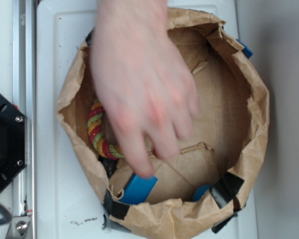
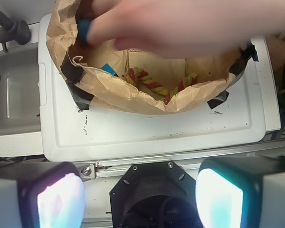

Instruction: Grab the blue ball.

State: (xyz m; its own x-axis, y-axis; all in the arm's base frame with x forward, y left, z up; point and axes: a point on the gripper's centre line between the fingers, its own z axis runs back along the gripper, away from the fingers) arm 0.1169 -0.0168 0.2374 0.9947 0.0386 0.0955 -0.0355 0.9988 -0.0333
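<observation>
Blue ball (image 1: 202,192) – only a sliver shows in the exterior view, inside the paper bag (image 1: 259,124), tucked against the bag wall right by a black tape patch (image 1: 228,186). My read on handling: light, rigid-ish, smooth, so it'll roll and squirt out of a sloppy pinch. Best hold is across its widest line, jaws square and coming straight down. The wall and tape crowd one side, so there's little room for a finger there.

Near to far, from the wrist view:
- gripper (image 2: 140,197) – both pads spread wide, nothing between them, well short of the bag.
- white tray (image 2: 147,133) – the bag sits on it, with dark crumbs scattered on the bare part.
- bag's near wall, crumpled and folded over.
- rope toy (image 2: 154,85) – red/yellow/green, lying just inside that near wall.
- blue block (image 1: 139,189) – flat and rectangular, on the bag floor along the same wall as the ball. Don't mix them up.
- person's hand (image 1: 139,84) – over the bag, fingers extended down into it and blurred. I can't tell whether it's holding anything. It blocks most of the bag floor.

Labels or writing – none readable anywhere.
</observation>
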